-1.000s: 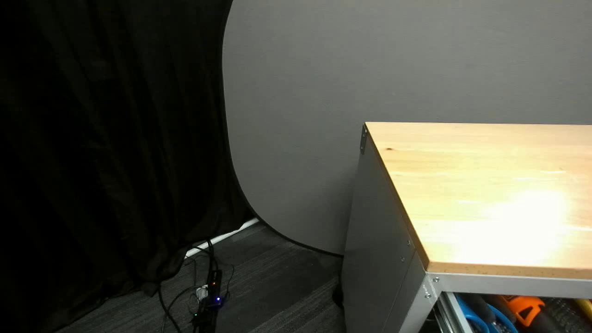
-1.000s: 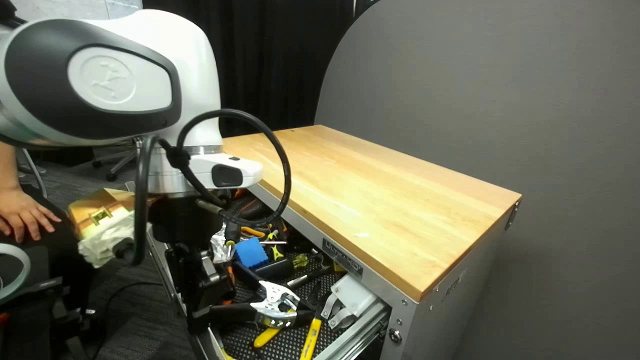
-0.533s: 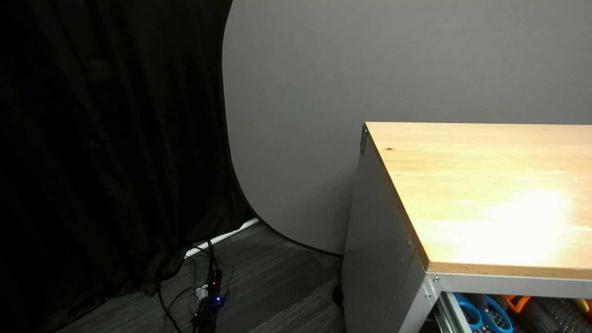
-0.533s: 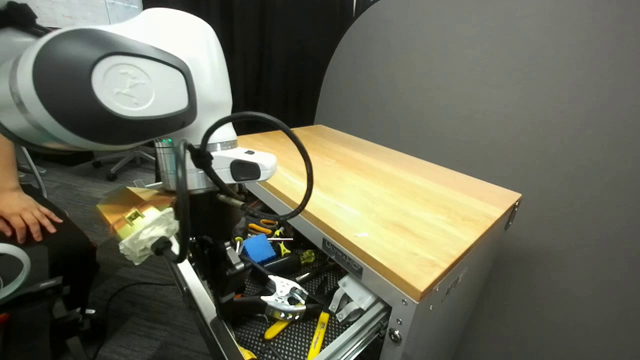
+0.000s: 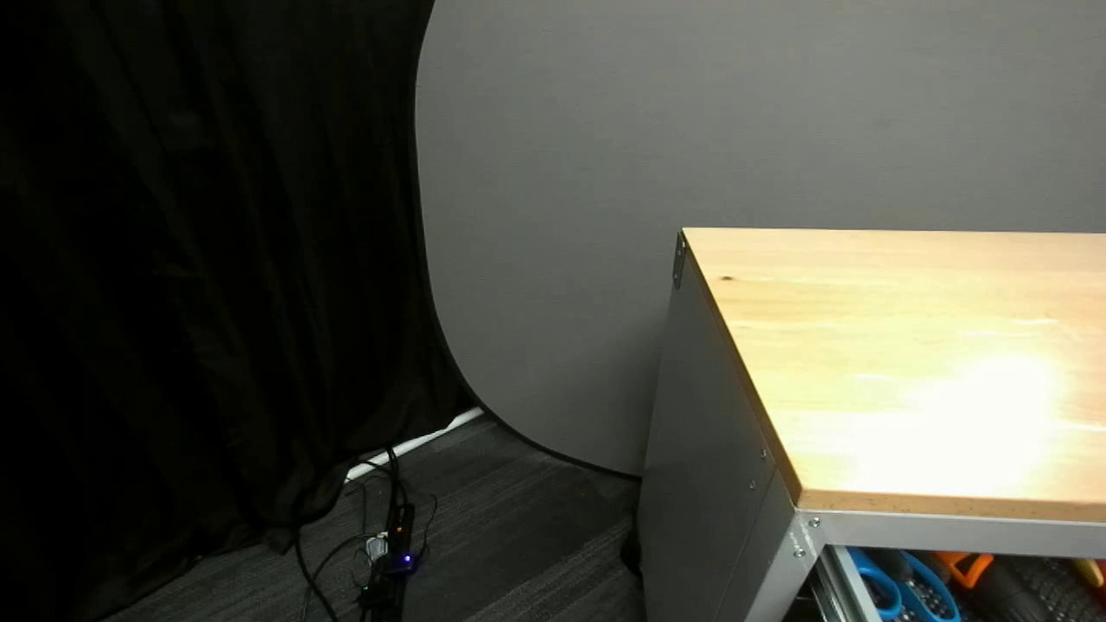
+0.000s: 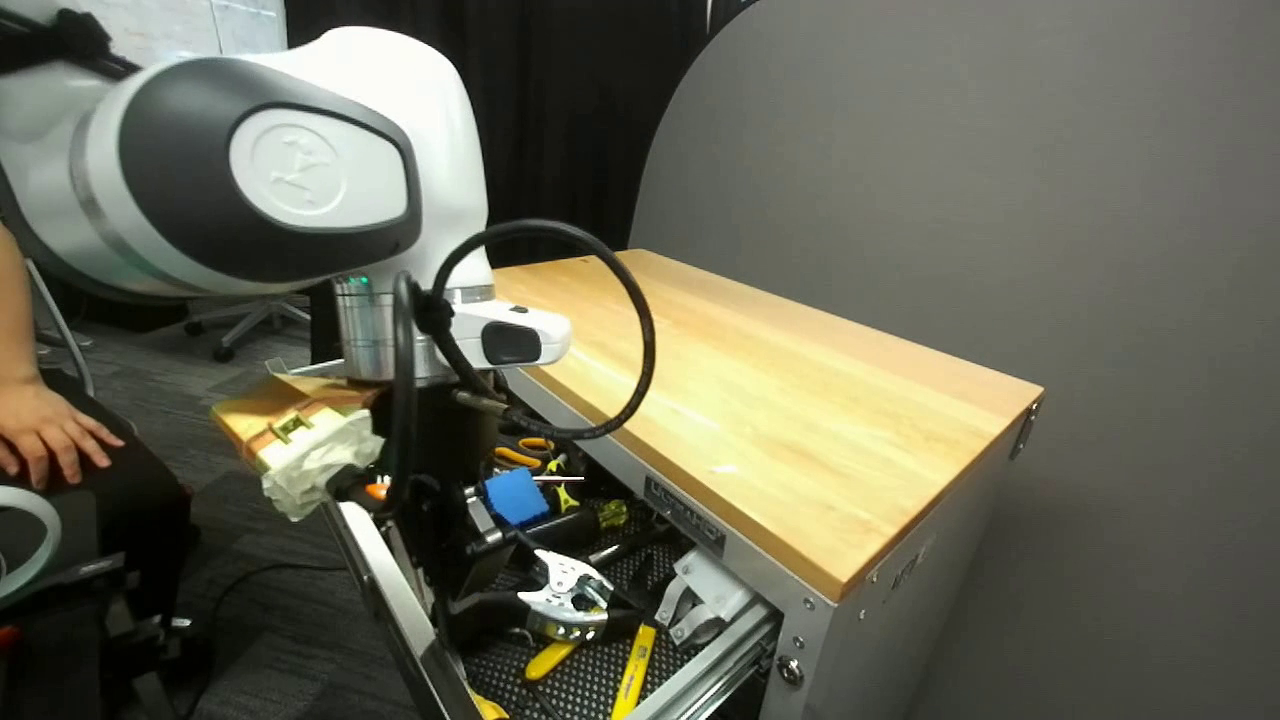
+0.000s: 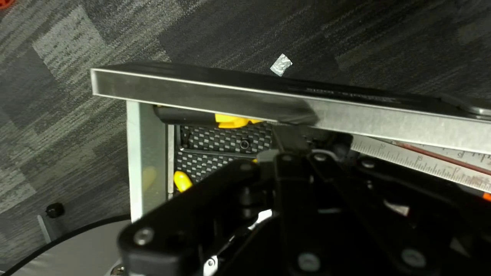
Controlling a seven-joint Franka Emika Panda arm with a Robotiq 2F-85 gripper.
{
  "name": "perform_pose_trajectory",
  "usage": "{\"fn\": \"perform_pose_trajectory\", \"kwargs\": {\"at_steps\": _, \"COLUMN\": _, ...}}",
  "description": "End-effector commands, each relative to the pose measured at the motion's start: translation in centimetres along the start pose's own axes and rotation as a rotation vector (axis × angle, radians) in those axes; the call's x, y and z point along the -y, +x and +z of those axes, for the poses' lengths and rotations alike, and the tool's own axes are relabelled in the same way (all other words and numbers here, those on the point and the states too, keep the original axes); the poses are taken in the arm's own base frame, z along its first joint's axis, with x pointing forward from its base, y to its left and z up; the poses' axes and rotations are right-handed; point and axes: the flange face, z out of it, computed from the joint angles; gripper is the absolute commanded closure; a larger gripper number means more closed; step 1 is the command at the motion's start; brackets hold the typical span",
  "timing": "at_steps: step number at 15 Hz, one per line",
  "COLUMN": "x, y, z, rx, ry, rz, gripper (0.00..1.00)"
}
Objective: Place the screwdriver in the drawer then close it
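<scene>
The drawer [image 6: 375,570] stands pulled out of the cabinet and holds many tools; its front rim [image 7: 391,120] runs across the wrist view. A corner of the drawer rail [image 5: 851,587] shows in an exterior view. My gripper [image 7: 295,140] is shut, its dark fingertips inside the drawer beside the front rim; no object shows between them. In an exterior view the gripper body [image 6: 435,560] is over the drawer's front side. A black-and-yellow tool [image 7: 191,115] lies along the inside of the front. A stubby yellow-and-black piece [image 6: 567,497] lies deeper inside. I cannot tell which is the screwdriver.
In the drawer lie a large clamp [image 6: 565,595], a yellow-handled tool [image 6: 633,670], a blue block [image 6: 515,497] and a steel ruler [image 7: 422,161]. The wooden cabinet top [image 6: 740,390] rises behind the drawer. A person's hand [image 6: 55,440] is at the left.
The arm and gripper have moved toward the cabinet. The drawer with its tools slid inward a little in the first half second, then shifted hardly at all.
</scene>
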Motion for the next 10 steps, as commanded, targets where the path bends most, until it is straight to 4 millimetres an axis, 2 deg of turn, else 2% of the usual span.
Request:
{"fn": "perform_pose_trajectory", "kwargs": {"at_steps": 1, "x": -0.6, "y": -0.7, "z": -2.6, "rx": 0.003, "ry": -0.039, "rz": 0.011, "gripper": 1.00}}
{"fn": "perform_pose_trajectory", "kwargs": {"at_steps": 5, "x": -1.2, "y": -1.8, "z": -3.5, "rx": 0.044, "ry": -0.046, "rz": 0.037, "gripper": 1.00}}
{"fn": "perform_pose_trajectory", "kwargs": {"at_steps": 10, "x": -1.7, "y": -4.4, "z": -0.8, "rx": 0.173, "ry": -0.008, "rz": 0.094, "gripper": 1.00}}
